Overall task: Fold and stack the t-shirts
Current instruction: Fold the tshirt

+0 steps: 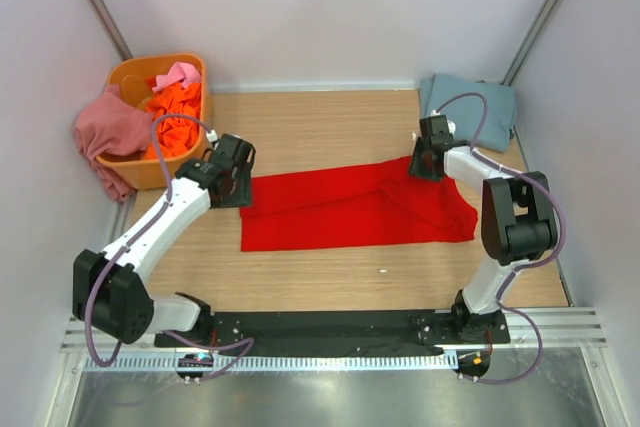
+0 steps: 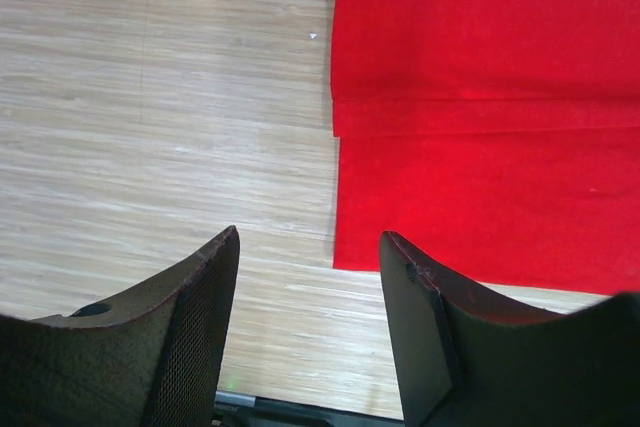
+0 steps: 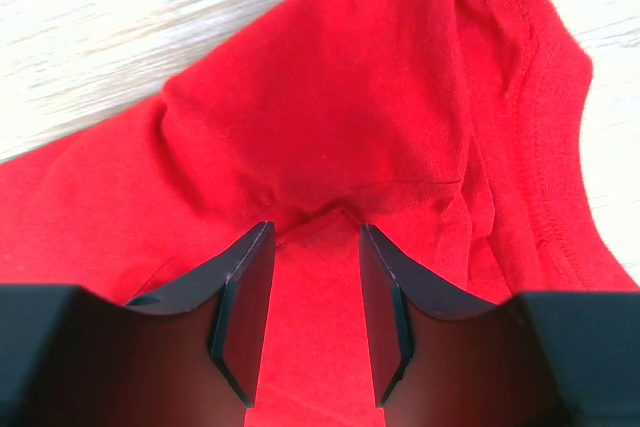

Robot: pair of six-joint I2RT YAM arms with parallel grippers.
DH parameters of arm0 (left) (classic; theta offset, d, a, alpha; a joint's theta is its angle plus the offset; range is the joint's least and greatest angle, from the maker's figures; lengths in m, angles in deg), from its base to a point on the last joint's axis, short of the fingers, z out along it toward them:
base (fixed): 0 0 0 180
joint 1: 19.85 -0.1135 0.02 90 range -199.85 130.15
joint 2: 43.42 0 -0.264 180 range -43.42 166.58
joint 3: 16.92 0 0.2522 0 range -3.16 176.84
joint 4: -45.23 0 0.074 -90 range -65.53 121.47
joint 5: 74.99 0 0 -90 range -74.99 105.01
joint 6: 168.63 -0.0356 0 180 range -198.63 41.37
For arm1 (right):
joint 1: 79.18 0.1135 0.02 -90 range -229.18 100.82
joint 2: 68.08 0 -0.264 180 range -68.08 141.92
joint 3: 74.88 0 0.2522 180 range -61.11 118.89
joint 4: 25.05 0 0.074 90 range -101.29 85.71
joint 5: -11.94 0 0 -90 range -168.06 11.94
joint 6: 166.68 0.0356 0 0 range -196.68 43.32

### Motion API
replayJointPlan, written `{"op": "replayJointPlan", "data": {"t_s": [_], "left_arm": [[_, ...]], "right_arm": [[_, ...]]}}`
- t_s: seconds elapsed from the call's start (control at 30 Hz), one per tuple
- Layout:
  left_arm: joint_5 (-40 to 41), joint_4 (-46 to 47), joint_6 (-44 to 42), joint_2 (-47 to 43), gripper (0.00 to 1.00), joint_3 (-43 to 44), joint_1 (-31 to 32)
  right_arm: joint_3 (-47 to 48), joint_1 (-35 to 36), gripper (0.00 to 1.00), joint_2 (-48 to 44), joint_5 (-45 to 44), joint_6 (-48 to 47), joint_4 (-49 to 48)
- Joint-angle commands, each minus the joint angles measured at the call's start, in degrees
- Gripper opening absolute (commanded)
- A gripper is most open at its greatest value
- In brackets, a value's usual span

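Observation:
A bright red t-shirt [image 1: 360,209] lies flat on the wooden table, folded into a long band. My left gripper [image 1: 235,175] hovers at its left end. In the left wrist view it is open [image 2: 310,247] over bare wood, just off the red shirt's [image 2: 490,97] corner. My right gripper [image 1: 428,157] sits at the shirt's far right edge. In the right wrist view it [image 3: 315,232] stands open with its jaws astride puckered red cloth [image 3: 330,97], the pads apart. A folded grey-blue t-shirt [image 1: 470,107] lies at the back right.
An orange tub [image 1: 130,172] at the back left holds orange [image 1: 175,112] and pink [image 1: 180,74] shirts. A dusty rose shirt [image 1: 110,127] drapes over its left side. White walls close in on three sides. A black base rail [image 1: 330,327] runs along the near edge.

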Motion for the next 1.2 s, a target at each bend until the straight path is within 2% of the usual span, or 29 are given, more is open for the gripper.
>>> {"op": "replayJointPlan", "data": {"t_s": [0.0, 0.27, 0.37, 0.4, 0.5, 0.53, 0.7, 1.1, 1.13, 1.17], "left_arm": [[1.3, 1.0, -1.7, 0.4, 0.59, 0.3, 0.0], [1.2, 1.3, -1.7, -0.2, 0.59, -0.3, 0.0], [1.1, 1.3, -1.7, -0.2, 0.59, -0.3, 0.0], [1.3, 1.3, -1.7, -0.2, 0.59, -0.2, 0.0], [1.4, 1.3, -1.7, -0.2, 0.59, -0.1, 0.0], [1.4, 1.2, -1.7, -0.2, 0.59, -0.1, 0.0], [1.4, 1.2, -1.7, -0.1, 0.59, -0.1, 0.0], [1.3, 1.1, -1.7, -1.1, 0.59, -0.1, 0.0], [1.2, 1.2, -1.6, -1.2, 0.59, -0.1, 0.0], [1.3, 1.2, -1.6, -1.4, 0.59, -0.2, 0.0]], "right_arm": [[0.3, -0.1, 0.44, 0.2, -1.9, 1.1, -1.3], [-0.1, -0.3, 0.32, 1.2, -1.6, 1.0, -1.6], [0.0, -0.2, 0.22, 1.6, -1.3, 1.0, -1.6], [0.0, -0.2, 0.14, 1.6, -1.4, 1.1, -1.4], [-0.1, -0.3, 0.02, 1.2, -1.4, 0.9, -1.0], [0.0, -0.2, 0.01, 1.0, -1.4, 0.9, -0.7], [0.0, -0.1, 0.01, -1.4, -1.2, 0.7, 1.3], [-3.4, 1.7, 0.01, -13.7, -1.7, 1.0, 5.2], [-3.3, 1.6, 0.07, -13.3, -1.6, 0.8, 5.1], [-2.9, 1.6, 0.32, -11.9, -1.6, 0.7, 5.5]]}}
